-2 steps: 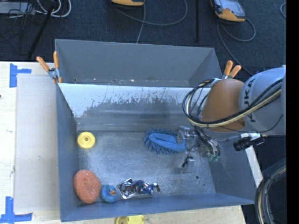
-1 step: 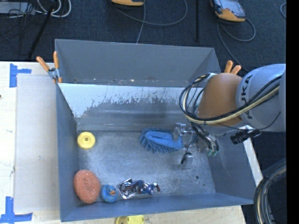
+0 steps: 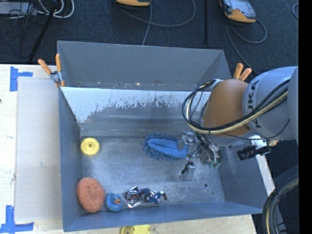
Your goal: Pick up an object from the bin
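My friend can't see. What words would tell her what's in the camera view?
A robot arm's gripper hangs low in a grey metal bin, just to the picture's right of a blue brush. Along the bin's left and near sides lie a yellow disc, a reddish oval lump, a small blue ring and a shiny tangle.

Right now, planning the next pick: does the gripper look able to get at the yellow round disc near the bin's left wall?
Probably yes. The yellow disc lies alone, open from above. The gripper is beside the blue bristly brush, which it must pass over.
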Controlling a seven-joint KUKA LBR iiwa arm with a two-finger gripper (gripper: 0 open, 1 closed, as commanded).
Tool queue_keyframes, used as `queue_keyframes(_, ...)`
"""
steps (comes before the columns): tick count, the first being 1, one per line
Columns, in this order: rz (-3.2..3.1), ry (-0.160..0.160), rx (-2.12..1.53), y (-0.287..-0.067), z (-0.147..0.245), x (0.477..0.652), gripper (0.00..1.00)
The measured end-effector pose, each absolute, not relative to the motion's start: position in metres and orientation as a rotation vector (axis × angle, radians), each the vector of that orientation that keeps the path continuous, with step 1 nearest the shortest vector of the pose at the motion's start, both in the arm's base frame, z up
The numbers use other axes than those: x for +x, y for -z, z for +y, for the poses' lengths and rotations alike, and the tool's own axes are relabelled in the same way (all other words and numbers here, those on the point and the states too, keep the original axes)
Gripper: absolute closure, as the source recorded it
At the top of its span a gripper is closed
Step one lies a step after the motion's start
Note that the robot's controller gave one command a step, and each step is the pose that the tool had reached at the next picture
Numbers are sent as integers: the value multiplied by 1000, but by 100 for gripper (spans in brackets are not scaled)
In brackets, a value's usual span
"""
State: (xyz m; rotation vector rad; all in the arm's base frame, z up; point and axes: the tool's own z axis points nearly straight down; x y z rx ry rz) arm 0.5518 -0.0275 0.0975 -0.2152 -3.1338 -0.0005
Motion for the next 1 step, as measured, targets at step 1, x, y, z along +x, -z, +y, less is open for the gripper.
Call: queue_keyframes(1,-3147,-2,-15,-74,-13,564,0)
